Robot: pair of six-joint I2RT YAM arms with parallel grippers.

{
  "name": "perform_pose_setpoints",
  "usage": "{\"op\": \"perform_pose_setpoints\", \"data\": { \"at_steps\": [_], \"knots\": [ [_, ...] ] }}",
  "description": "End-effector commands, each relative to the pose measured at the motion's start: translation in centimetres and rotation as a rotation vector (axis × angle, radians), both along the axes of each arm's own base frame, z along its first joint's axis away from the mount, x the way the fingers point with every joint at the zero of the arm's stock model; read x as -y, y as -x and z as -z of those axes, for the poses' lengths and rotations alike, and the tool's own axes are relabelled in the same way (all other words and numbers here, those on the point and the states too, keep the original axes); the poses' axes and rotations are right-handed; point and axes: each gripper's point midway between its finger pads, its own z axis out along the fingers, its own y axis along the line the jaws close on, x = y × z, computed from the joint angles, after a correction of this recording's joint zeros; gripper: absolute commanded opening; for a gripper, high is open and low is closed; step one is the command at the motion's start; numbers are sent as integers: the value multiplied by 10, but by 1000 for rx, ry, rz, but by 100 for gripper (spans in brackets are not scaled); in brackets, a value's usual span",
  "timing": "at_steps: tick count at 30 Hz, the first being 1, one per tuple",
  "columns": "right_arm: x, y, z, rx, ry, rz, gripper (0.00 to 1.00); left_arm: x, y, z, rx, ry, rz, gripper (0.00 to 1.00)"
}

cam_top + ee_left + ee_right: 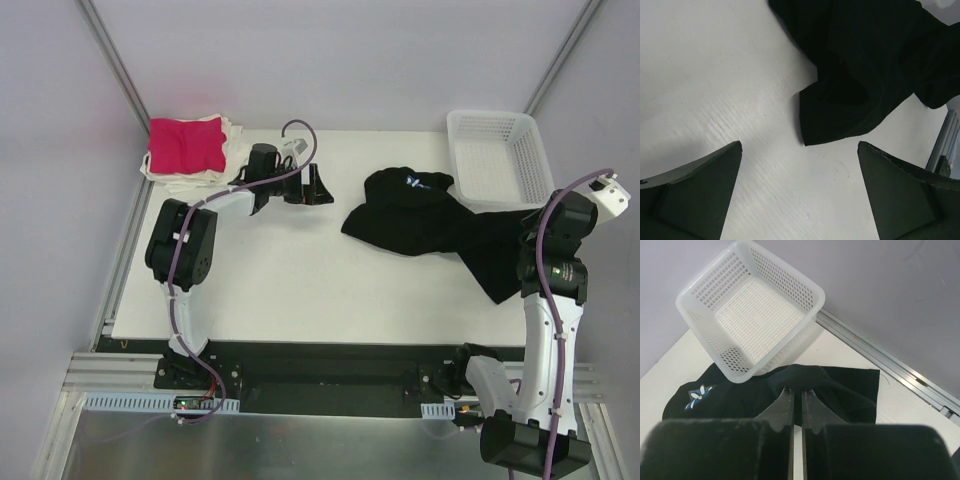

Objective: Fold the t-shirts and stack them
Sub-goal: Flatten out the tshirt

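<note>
Right gripper (797, 392) was pinched shut on a raised fold of the limp black t-shirt (845, 390). Its loose corner lay just ahead of the left gripper (799, 145), which was spread wide and empty. Soft and light, the shirt seemed best taken by its corners.

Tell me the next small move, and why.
Probably ease the open left gripper forward to pinch the nearest corner of the black shirt. It lies crumpled, the right gripper is shut on its other end, and a second hold would let both arms spread it.
</note>
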Motion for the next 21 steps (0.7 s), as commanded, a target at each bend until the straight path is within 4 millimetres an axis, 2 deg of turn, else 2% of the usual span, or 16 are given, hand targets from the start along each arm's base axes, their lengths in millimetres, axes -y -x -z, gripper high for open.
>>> {"op": "perform_pose_setpoints", "data": {
  "at_steps": [1, 8, 9, 16, 21],
  "knots": [
    [1, -3, -16, 74, 4, 1, 1, 23, -7, -16, 8, 100, 99, 99],
    [-2, -11, -8, 76, -25, -13, 1, 48, -2, 2, -44, 109, 182, 99],
    [-3, -12, -7, 76, -32, -17, 0, 53, 3, 10, -65, 105, 203, 99],
    [-5, -18, -3, 82, -50, -27, 1, 72, 26, 22, -102, 99, 302, 99],
    [-6, -20, -3, 91, -55, -35, 1, 76, 45, 44, -144, 51, 328, 99]
  ]
}}
